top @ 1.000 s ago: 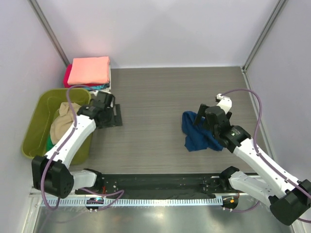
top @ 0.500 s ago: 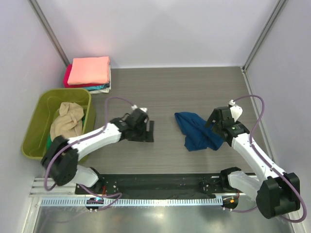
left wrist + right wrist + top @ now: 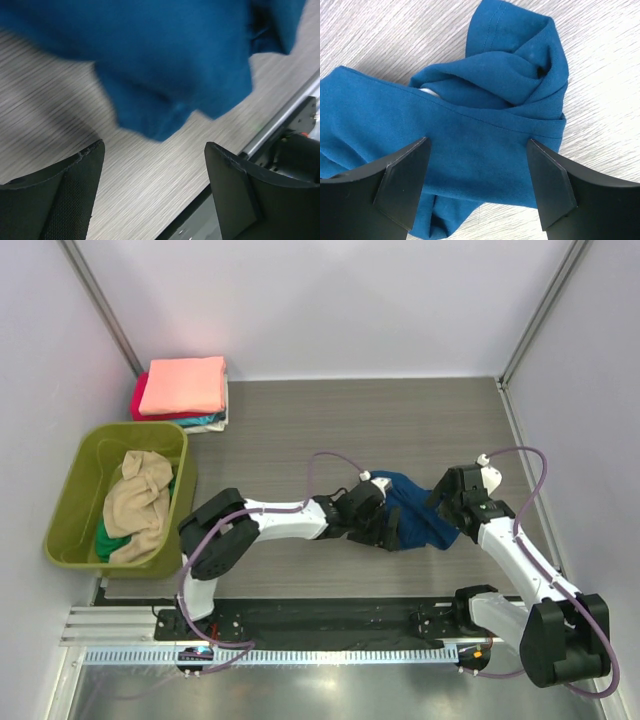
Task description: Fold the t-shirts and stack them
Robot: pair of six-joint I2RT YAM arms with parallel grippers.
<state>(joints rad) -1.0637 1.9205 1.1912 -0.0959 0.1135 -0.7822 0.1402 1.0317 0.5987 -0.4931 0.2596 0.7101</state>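
A navy blue t-shirt [image 3: 418, 518] lies crumpled on the table right of centre. In the right wrist view [image 3: 485, 115] a bit of its white inner patch [image 3: 427, 91] shows. My left gripper [image 3: 392, 530] is open at the shirt's left edge; in the left wrist view [image 3: 155, 165] its fingers frame bare table just short of the cloth [image 3: 170, 65]. My right gripper [image 3: 443, 505] is open over the shirt's right side, jaws straddling the cloth [image 3: 477, 170], holding nothing. A folded stack with a salmon-pink shirt [image 3: 183, 385] on top sits at the back left.
An olive-green tub [image 3: 70, 500] at the left holds a tan shirt [image 3: 135, 502] and a green one [image 3: 105, 536]. Red and teal folded shirts lie under the salmon-pink one. A black rail [image 3: 330, 615] runs along the near table edge. Walls close in the sides.
My left arm has swung from beside the tub across the table to the blue shirt's left edge. My right gripper has drawn back to the shirt's right side; the shirt shifted slightly.
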